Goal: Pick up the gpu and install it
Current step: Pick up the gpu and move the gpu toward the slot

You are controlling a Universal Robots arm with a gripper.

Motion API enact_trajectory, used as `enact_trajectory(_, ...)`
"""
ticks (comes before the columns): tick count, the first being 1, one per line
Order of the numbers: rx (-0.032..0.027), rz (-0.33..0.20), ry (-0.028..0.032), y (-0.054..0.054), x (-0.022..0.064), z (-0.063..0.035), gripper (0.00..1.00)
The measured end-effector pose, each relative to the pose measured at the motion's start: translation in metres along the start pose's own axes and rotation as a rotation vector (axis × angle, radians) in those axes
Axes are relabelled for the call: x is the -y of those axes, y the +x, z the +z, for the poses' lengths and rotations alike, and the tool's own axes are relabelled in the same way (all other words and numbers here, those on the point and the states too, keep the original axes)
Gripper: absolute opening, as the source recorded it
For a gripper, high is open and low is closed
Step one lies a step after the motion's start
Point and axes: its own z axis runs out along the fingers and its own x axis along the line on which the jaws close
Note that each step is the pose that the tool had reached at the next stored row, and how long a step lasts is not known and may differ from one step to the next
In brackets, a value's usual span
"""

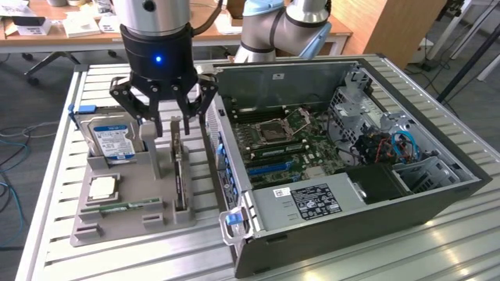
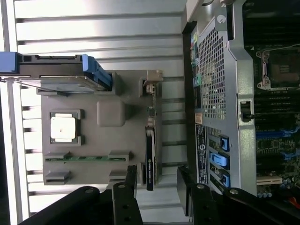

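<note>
Gpu [image 1: 179,171] stands on edge just below the spread, empty claw [image 1: 180,122] — a finger off-line could strike its top edge — or the grey holder [image 1: 133,188] beside it.

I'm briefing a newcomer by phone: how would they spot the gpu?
Beside the open computer case sits a grey holder. In its slot nearest the case, below the open hand, the gpu stands on edge. It is a thin dark card, unlike the boxy blue-labelled hard drive and the green RAM stick.
</note>
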Motion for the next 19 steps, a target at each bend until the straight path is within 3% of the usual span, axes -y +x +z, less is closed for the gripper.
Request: enact_trajectory(19, 0.0001, 0.0, 0.0, 0.0, 0.0015, 0.0346, 0.47)
